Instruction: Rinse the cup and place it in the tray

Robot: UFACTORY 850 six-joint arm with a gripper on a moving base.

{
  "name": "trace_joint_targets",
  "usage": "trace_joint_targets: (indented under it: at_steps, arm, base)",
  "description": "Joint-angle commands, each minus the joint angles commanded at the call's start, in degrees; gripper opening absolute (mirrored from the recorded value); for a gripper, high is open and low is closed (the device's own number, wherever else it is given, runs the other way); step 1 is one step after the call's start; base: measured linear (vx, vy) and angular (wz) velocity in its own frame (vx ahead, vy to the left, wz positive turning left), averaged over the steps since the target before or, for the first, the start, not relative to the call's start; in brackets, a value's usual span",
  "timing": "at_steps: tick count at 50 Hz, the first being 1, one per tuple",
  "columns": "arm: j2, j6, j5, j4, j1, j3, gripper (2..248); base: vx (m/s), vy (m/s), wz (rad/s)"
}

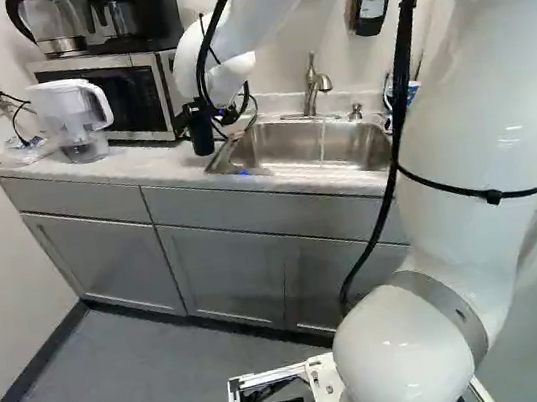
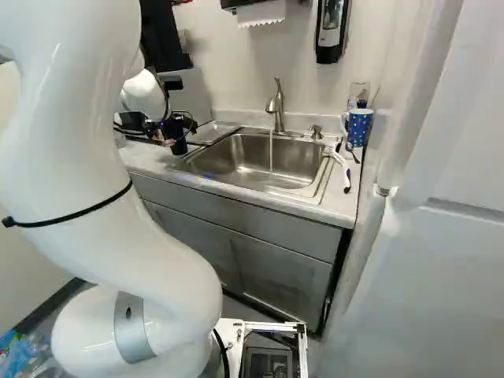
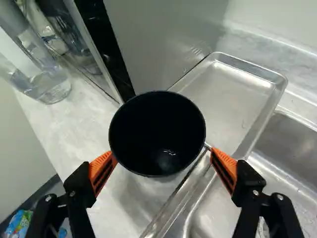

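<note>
My pincer (image 3: 163,152) is open around the cup (image 3: 157,134) beside the tray (image 3: 228,91); rinse prob. next, so I'd grip it, lift clear, then tip slowly under running tap (image 2: 277,106) w/o loosening.

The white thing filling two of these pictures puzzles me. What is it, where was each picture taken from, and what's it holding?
It is a robot arm. The left and right base views look past it from behind, from either side; the wrist view looks along its gripper. Two fingers with orange pads have a dark cup between them but aren't holding it. Beside the cup, a metal tray lies next to the sink, where water runs from the faucet. The counter also bears a microwave, a water pitcher and a blue dotted mug.
</note>
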Motion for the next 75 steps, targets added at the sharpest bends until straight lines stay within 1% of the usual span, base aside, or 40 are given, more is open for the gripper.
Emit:
trace_joint_targets:
  at_steps: [17,26,45,58,75]
  arm:
    - [1.67,0.0,8.2,1.17,0.59,4.02,247]
    - [2.72,0.0,12.47,1.78,0.35,6.27,247]
    - [4.84,0.0,20.58,1.71,-0.3,10.9,247]
    - [5.16,0.0,26.03,1.35,-0.42,12.89,247]
    - [4.52,0.0,33.13,0.83,-0.51,14.42,247]
  base:
    - [0.0,0.0,0.0]
    - [0.0,0.0,0.0]
    - [0.0,0.0,0.0]
    - [0.0,0.0,0.0]
    - [0.0,0.0,0.0]
